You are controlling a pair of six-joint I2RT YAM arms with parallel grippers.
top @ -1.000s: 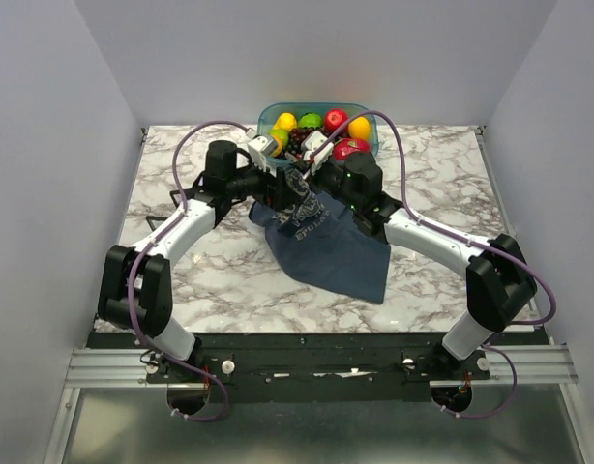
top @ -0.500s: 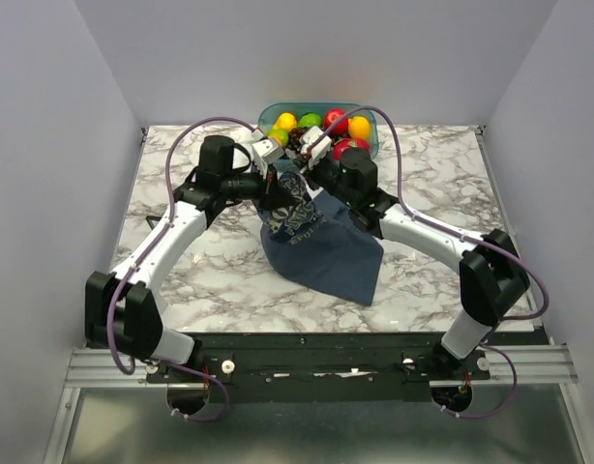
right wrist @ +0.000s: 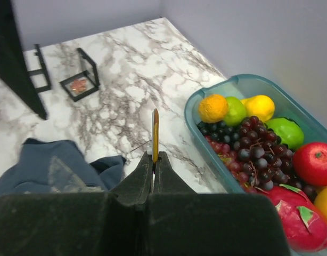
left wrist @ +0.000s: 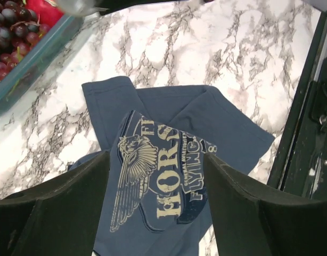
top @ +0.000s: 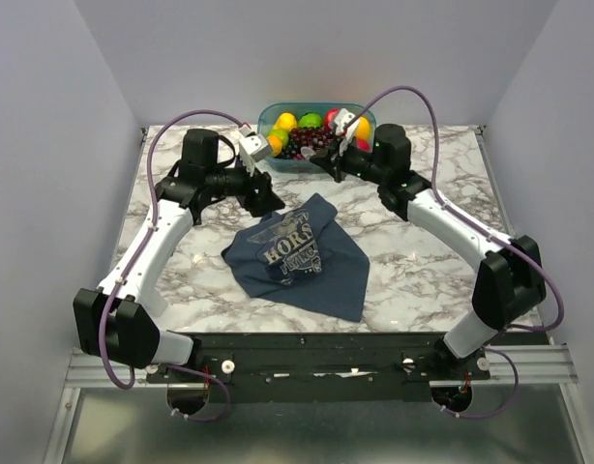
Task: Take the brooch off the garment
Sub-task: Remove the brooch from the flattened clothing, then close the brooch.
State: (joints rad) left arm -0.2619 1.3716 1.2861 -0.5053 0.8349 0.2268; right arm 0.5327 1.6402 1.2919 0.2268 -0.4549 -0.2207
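Note:
The garment (top: pixel 297 256), dark slate-blue with a pale printed graphic, lies loosely spread on the marble table; it also shows in the left wrist view (left wrist: pixel 169 160) and the right wrist view (right wrist: pixel 51 165). My left gripper (top: pixel 263 198) is open and empty, high above the garment's far left part; its fingers (left wrist: pixel 51 213) frame the graphic. My right gripper (top: pixel 328 164) is shut on the brooch (right wrist: pixel 155 130), a thin gold piece seen edge-on, sticking up from the fingertips. It holds the brooch clear of the garment, above the table beside the fruit bin.
A teal bin (top: pixel 270 118) of fruit and grapes stands at the back centre, close behind both grippers; it also shows in the right wrist view (right wrist: pixel 193 114). A small black frame stand (right wrist: pixel 81 80) sits on the table further left. The table's front edge has a black rail (left wrist: pixel 307 122).
The garment, held up between both grippers before, now lies on the table. My left gripper has let go and drawn left. My right gripper has pulled away to the right with the brooch.

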